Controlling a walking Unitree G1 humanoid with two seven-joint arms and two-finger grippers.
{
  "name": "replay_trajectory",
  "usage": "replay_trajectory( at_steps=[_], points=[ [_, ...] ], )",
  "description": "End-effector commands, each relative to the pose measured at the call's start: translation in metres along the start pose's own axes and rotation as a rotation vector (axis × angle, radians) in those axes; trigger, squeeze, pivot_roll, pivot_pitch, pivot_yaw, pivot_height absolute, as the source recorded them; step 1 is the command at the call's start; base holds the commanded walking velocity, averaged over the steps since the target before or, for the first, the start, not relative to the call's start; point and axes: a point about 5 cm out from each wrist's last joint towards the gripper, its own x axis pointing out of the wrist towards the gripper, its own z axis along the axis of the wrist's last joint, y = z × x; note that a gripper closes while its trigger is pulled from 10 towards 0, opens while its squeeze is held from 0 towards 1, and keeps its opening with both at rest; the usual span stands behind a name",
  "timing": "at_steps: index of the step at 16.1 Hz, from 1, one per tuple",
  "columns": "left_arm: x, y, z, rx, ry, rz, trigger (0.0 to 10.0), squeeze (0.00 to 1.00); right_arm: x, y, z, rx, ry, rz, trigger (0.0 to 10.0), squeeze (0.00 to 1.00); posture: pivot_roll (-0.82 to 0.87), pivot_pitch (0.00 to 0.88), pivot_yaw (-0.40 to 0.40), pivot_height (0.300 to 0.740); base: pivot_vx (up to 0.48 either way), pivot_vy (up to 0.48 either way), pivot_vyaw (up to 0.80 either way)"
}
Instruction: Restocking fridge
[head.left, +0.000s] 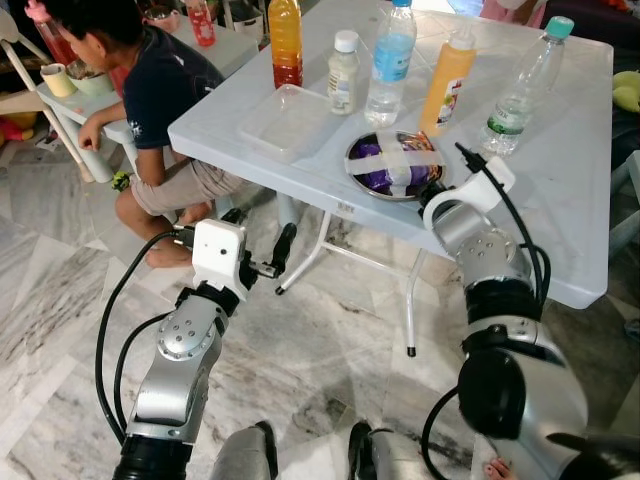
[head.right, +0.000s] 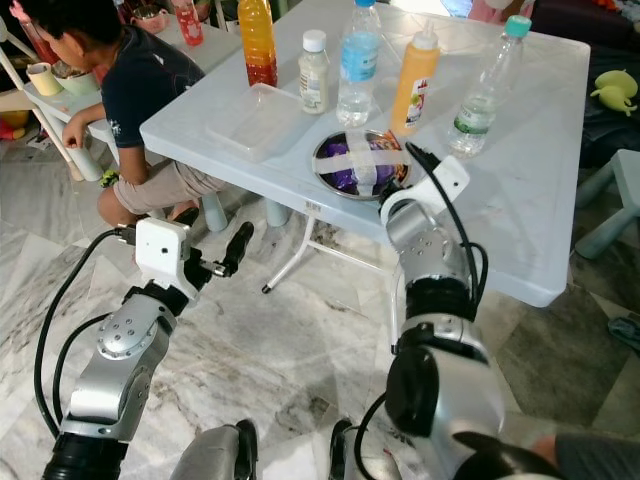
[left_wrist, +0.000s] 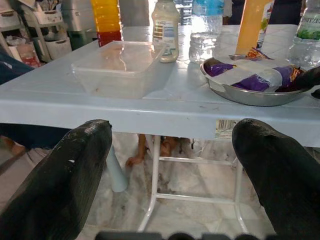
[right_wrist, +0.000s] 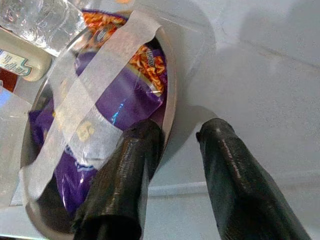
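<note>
On white table (head.left: 560, 190), near front edge: metal bowl (head.left: 362, 172) with purple snack packet (right_wrist: 107, 117), crossed by strips of white tape (right_wrist: 95, 75). Right tool (right_wrist: 175, 150) at bowl rim, open, one finger inside over packet, other outside on table; nothing gripped. Left tool (left_wrist: 170, 165) in front of table edge, wide open, empty. Behind bowl: clear plastic container (head.left: 285, 120), row of bottles (head.left: 390, 60). Beyond table's left side: seated person (head.left: 150, 90).
</note>
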Motion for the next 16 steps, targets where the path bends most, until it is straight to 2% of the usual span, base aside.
replay_trajectory(
  at_steps=[1,4,9,12,13,14,15,16],
  points=[
    [-0.001,0.002,0.001,0.013,-0.001,0.002,10.0,0.0,0.003,-0.008,0.001,0.0,0.001,-0.044,0.0,0.0,0.1,0.147,0.036,0.74,0.0,0.0,0.0],
    [-0.002,0.002,0.0,0.017,0.001,0.008,10.0,0.0,0.006,-0.02,0.022,0.024,-0.064,-0.094,0.0,0.0,0.1,0.151,0.036,0.74,0.0,0.0,0.0],
    [-0.002,0.002,0.0,0.02,0.001,0.011,10.0,0.0,0.005,-0.034,0.043,0.028,-0.151,-0.15,0.0,0.0,0.09,0.152,0.036,0.74,0.0,0.0,0.0],
    [-0.002,0.003,-0.001,0.023,0.004,0.021,10.0,0.0,-0.001,-0.035,0.047,-0.058,-0.179,-0.134,0.0,0.0,0.08,0.152,0.035,0.74,0.0,0.0,0.0],
    [-0.002,0.003,-0.001,0.023,0.005,0.022,10.0,0.0,-0.005,-0.038,0.042,-0.113,-0.173,-0.134,5.4,0.0,0.08,0.152,0.034,0.74,0.0,0.0,0.0],
    [-0.001,0.003,-0.001,0.02,0.004,0.024,10.0,0.0,-0.008,-0.041,0.037,-0.14,-0.158,-0.128,9.1,0.0,0.08,0.152,0.033,0.74,0.0,0.0,0.0],
    [-0.001,0.003,-0.001,0.02,0.004,0.023,10.0,0.0,-0.008,-0.042,0.033,-0.15,-0.146,-0.115,10.0,1.0,0.08,0.151,0.034,0.74,0.0,0.0,0.0],
    [0.0,0.003,-0.001,0.02,0.004,0.021,10.0,0.0,-0.012,-0.042,0.023,-0.189,-0.107,-0.082,10.0,1.0,0.07,0.149,0.036,0.74,0.0,0.0,0.0]
  ],
)
